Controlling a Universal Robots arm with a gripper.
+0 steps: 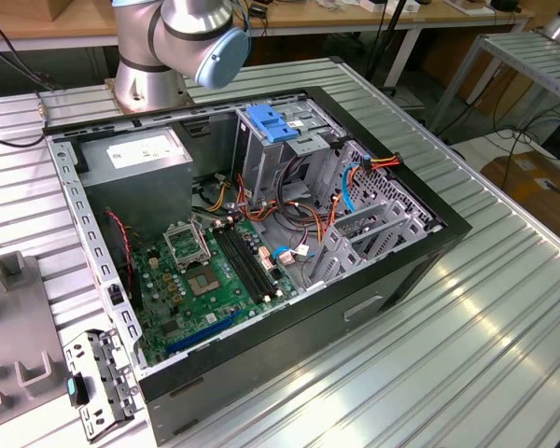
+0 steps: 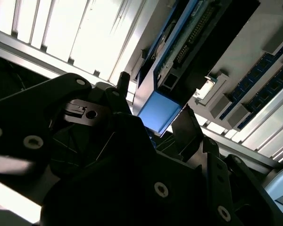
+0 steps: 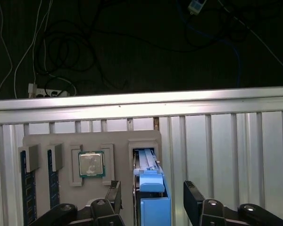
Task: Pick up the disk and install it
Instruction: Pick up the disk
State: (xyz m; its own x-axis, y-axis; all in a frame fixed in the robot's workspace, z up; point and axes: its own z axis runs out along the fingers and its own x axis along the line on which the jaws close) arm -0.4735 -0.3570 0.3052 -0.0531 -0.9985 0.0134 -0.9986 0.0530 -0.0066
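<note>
Flat blue-railed disk [image 3: 151, 207], matte black gripper [image 3: 152, 188] astride

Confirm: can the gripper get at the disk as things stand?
Likely yes. In the first wrist view the gripper is open and straddles the disk, which stands on edge in the grey tray; nothing lies between them.

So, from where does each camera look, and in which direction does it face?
Exterior view: high beside the table, looking down into the open computer case; the arm's base shows.
First wrist view: behind the gripper, facing the grey tray and the disk, which stands between the open fingers.
Second wrist view: low by the gripper, looking along the disk.
Both wrist views share the gripper and the disk.
</note>
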